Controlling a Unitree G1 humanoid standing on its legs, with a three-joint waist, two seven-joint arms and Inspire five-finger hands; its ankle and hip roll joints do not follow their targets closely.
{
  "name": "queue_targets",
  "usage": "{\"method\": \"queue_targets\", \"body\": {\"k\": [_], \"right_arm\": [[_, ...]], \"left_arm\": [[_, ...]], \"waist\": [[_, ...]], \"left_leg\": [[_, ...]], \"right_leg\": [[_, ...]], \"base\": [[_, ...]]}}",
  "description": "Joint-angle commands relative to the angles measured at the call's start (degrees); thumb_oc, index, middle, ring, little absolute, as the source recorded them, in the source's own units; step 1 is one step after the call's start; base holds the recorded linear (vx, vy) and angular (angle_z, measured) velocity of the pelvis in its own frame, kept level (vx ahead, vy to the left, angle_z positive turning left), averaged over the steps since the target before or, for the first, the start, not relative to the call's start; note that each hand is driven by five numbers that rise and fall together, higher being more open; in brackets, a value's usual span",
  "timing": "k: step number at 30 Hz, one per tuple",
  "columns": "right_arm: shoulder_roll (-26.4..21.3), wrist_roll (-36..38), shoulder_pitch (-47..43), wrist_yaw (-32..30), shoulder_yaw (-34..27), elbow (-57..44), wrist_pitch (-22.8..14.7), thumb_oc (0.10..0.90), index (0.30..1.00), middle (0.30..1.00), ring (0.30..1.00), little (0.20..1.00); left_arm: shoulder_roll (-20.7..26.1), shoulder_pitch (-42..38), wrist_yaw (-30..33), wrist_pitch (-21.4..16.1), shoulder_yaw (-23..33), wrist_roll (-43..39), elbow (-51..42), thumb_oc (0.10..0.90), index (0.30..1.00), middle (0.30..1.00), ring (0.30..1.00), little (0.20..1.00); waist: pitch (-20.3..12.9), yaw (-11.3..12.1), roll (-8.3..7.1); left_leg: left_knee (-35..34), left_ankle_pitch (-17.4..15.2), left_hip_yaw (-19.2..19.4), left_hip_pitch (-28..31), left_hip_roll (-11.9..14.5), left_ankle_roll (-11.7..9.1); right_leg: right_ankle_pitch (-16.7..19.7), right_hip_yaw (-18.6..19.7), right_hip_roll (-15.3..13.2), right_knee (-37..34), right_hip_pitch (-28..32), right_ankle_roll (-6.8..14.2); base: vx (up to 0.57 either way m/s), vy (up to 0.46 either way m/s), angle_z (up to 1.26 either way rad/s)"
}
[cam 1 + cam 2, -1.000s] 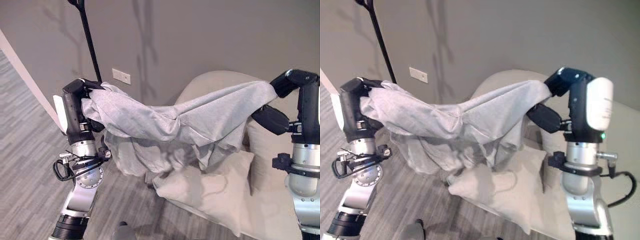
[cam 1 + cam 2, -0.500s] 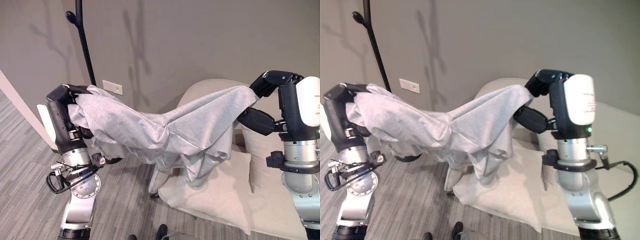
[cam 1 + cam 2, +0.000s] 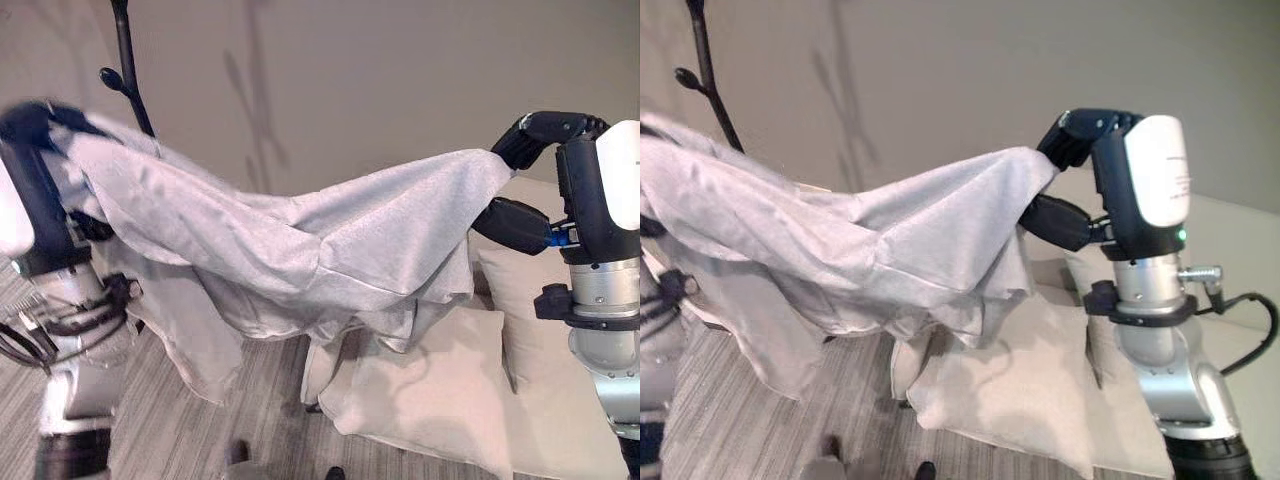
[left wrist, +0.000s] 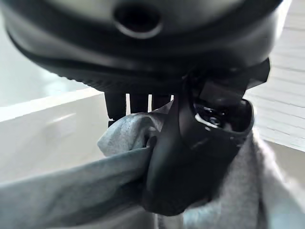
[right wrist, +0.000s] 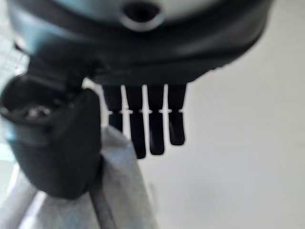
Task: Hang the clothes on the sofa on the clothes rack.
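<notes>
The robot is holding a light grey garment (image 3: 300, 250) stretched out between its two hands, well above the sofa (image 3: 560, 400), and this spread is most likely meant to keep the cloth open and off the cushions so that it can be carried over to the clothes rack (image 3: 125, 70). The left hand (image 4: 190, 157) is pinching one bunched end of the garment between thumb and fingers; the wrist view is showing the cloth gathered into a thick fold under the thumb. The right hand (image 3: 1075, 135) is gripping the other end in the same way, with the thumb pressing the fabric against the curled fingers (image 5: 143, 129). The left hand's end is sitting just beside the rack's dark pole and below its knobbed branch, which suggests that this side is being brought to the rack first, though the left arm is blurred in the head views and exactly how near it is to the pole is hard to judge. The right hand's end is hanging over the sofa's cushion (image 3: 1010, 385), apart from it.

The garment is looking soft and thin, sagging in the middle between the two grips, with loose folds and a long flap trailing down below the left end. Its surface is plain and creased, and it is draping freely, so it will probably slide and swing while being lifted onto a branch.
</notes>
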Motion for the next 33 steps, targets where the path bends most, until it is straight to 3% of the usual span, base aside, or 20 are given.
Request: {"method": "queue_targets", "body": {"k": [1, 3, 7, 10, 11, 14, 16, 18, 19, 20, 21, 23, 27, 29, 31, 33], "right_arm": [[-5.82, 1.71, -4.68, -2.11, -3.38, -2.45, -3.24, 0.400, 0.300, 0.300, 0.300, 0.300], [-5.97, 0.23, -5.17, -1.99, -3.12, -2.88, -3.19, 0.400, 0.300, 0.300, 0.300, 0.300], [-4.98, -2.39, -5.54, -1.94, -2.84, -3.80, -1.89, 0.400, 0.300, 0.300, 0.300, 0.300], [-3.19, -6.40, -7.16, -4.04, -3.00, -2.57, 1.20, 0.400, 0.300, 0.300, 0.300, 0.300], [-3.03, -6.59, -7.48, -4.21, -2.88, -2.46, 1.32, 0.400, 0.300, 0.300, 0.300, 0.300], [-1.96, -8.33, -11.54, -6.78, -2.58, -0.95, 3.51, 0.400, 0.300, 0.300, 0.300, 0.300], [-1.17, -10.68, -13.17, -9.28, -4.20, 0.49, 5.49, 0.400, 0.300, 0.300, 0.300, 0.300], [-2.77, -11.67, -12.57, -10.52, -6.10, 2.26, 6.75, 0.400, 0.300, 0.300, 0.300, 0.300], [-3.01, -11.65, -12.71, -10.77, -6.01, 2.53, 6.68, 0.400, 0.300, 0.300, 0.300, 0.300], [-5.48, -12.40, -12.54, -12.86, -7.51, 5.18, 8.02, 0.400, 0.300, 0.300, 0.300, 0.300], [-6.35, -11.47, -12.28, -14.15, -8.80, 7.82, 9.03, 0.400, 0.300, 0.300, 0.300, 0.300], [-7.09, -10.50, -11.02, -15.36, -10.69, 10.13, 9.99, 0.400, 0.300, 0.300, 0.300, 0.300], [-10.43, -5.18, -11.03, -14.06, -8.94, 16.56, 8.56, 0.400, 0.300, 0.300, 0.300, 0.300], [-12.34, -1.48, -10.81, -10.20, -5.78, 19.99, 7.40, 0.400, 0.300, 0.300, 0.300, 0.300], [-14.09, 1.18, -11.01, -5.03, -1.13, 24.70, 6.47, 0.400, 0.300, 0.300, 0.300, 0.300], [-14.33, 2.50, -11.88, -3.96, 1.16, 27.07, 6.35, 0.400, 0.300, 0.300, 0.300, 0.300]], "left_arm": [[9.10, -5.36, 7.83, 3.05, 2.74, 7.87, -5.26, 0.400, 0.300, 0.300, 0.300, 0.300], [12.12, -5.46, 7.79, 4.44, 3.37, 10.25, -4.46, 0.400, 0.300, 0.300, 0.300, 0.300], [14.89, -6.78, 7.14, 5.84, 2.66, 12.82, -3.81, 0.400, 0.300, 0.300, 0.300, 0.300], [19.47, -11.09, 7.55, 8.56, 1.64, 13.18, -0.89, 0.400, 0.300, 0.300, 0.300, 0.300], [19.84, -11.70, 7.77, 8.64, 1.23, 13.10, -0.41, 0.400, 0.300, 0.300, 0.300, 0.300], [22.17, -12.07, 8.43, 10.71, 1.71, 13.26, 1.79, 0.400, 0.300, 0.300, 0.300, 0.300], [23.87, -9.27, 7.15, 12.55, 5.03, 14.22, 2.09, 0.400, 0.300, 0.300, 0.300, 0.300], [24.28, -8.87, 7.24, 12.67, 5.85, 14.26, 3.32, 0.400, 0.300, 0.300, 0.300, 0.300], [24.26, -9.09, 7.43, 12.58, 5.70, 14.16, 3.59, 0.400, 0.300, 0.300, 0.300, 0.300], [24.94, -9.10, 7.62, 13.01, 5.66, 14.28, 4.92, 0.400, 0.300, 0.300, 0.300, 0.300], [24.69, -8.47, 7.11, 14.14, 5.94, 14.15, 7.22, 0.400, 0.300, 0.300, 0.300, 0.300], [23.95, -6.90, 6.87, 13.34, 6.60, 13.49, 7.97, 0.400, 0.300, 0.300, 0.300, 0.300], [24.58, -2.94, 6.50, 14.38, 7.22, 11.32, 13.60, 0.400, 0.300, 0.300, 0.300, 0.300], [24.63, -0.94, 4.72, 14.24, 5.89, 8.77, 18.55, 0.400, 0.300, 0.300, 0.300, 0.300], [21.52, 0.83, 2.28, 12.58, 3.53, 6.43, 21.09, 0.400, 0.300, 0.300, 0.300, 0.300], [20.61, 1.05, 1.79, 12.56, 2.32, 5.68, 22.18, 0.400, 0.300, 0.300, 0.300, 0.300]], "waist": [[-6.28, 0.34, 0.49], [-7.81, 0.81, 2.16], [-9.03, 0.48, 2.14], [-10.27, 0.00, 1.55], [-10.16, 0.10, 1.30], [-9.31, -0.38, 2.31], [-8.49, -0.94, 3.65], [-8.17, -2.27, 3.90], [-8.22, -2.27, 4.20], [-7.98, -2.69, 3.68], [-8.53, -2.46, 3.12], [-9.28, -2.26, 2.80], [-11.60, -0.99, 2.74], [-12.10, -0.83, 2.56], [-12.00, -0.49, 2.00], [-11.88, -0.29, 1.86]], "left_leg": [[-0.73, 9.28, 4.46, -0.78, 2.57, 1.85], [-1.25, 8.95, 4.37, 0.87, 2.38, 1.91], [2.19, 7.85, 4.62, 0.74, 0.16, 3.04], [3.67, 3.31, 6.49, 3.06, -4.83, 6.56], [3.71, 3.54, 6.78, 2.80, -5.09, 7.03], [3.74, 0.41, 8.11, 6.54, -8.24, 10.17], [2.11, -2.31, 8.87, 11.22, -10.28, 12.10], [0.33, -2.44, 7.65, 13.30, -11.53, 11.91], [-0.14, -2.26, 7.55, 13.49, -11.18, 11.65], [-0.87, -2.25, 6.62, 14.14, -12.31, 10.98], [-1.03, -2.73, 6.96, 15.04, -12.18, 10.34], [-1.63, -2.80, 6.77, 15.31, -11.80, 9.97], [-1.82, -2.97, 7.54, 15.20, -11.40, 9.33], [-1.87, -2.81, 7.43, 14.88, -11.01, 8.92], [-1.90, -2.52, 7.41, 14.59, -10.43, 8.31], [-1.93, -2.38, 7.29, 14.49, -10.21, 8.05]], "right_leg": [[-7.27, -1.07, -4.82, 1.09, 5.76, 7.45], [-8.11, -0.86, -5.67, 1.35, 7.03, 8.88], [-6.76, -0.19, -8.70, 3.76, 7.44, 9.65], [-2.33, -0.28, -13.44, 12.55, 5.39, 11.59], [-2.17, 0.02, -13.82, 13.12, 4.72, 11.81], [5.14, -0.60, -17.83, 25.45, 0.35, 11.92], [4.31, -2.88, -19.44, 33.87, -4.17, 11.45], [-0.12, -2.72, -15.39, 30.40, -7.78, 10.25], [-0.35, -3.04, -14.98, 30.11, -7.57, 9.90], [-1.81, -3.31, -13.16, 21.41, -8.57, 9.87], [-0.94, -5.88, -12.41, 11.39, -4.51, 10.32], [-1.08, -4.10, -10.63, 6.81, -2.57, 10.35], [0.97, -3.46, -9.58, 1.07, -0.15, 10.90], [1.59, -2.75, -8.97, -0.73, 0.34, 10.91], [1.52, -2.53, -8.61, -1.66, 0.80, 10.77], [1.53, -2.70, -8.43, -2.05, 0.86, 10.72]], "base": [[0.34, 0.409, -0.15], [0.27, 0.371, -0.17], [0.25, 0.336, -0.26], [0.21, 0.392, 0.22], [0.11, 0.303, 0.28], [0.10, 0.381, 0.19], [0.22, 0.470, 0.02], [0.17, 0.209, -0.17], [0.14, 0.014, -0.25], [0.16, -0.050, 0.13], [0.17, -0.038, 0.36], [0.10, -0.034, 0.34], [0.09, -0.026, 0.08], [0.06, -0.047, -0.21], [0.06, -0.052, -0.12], [0.04, -0.039, -0.07]]}}
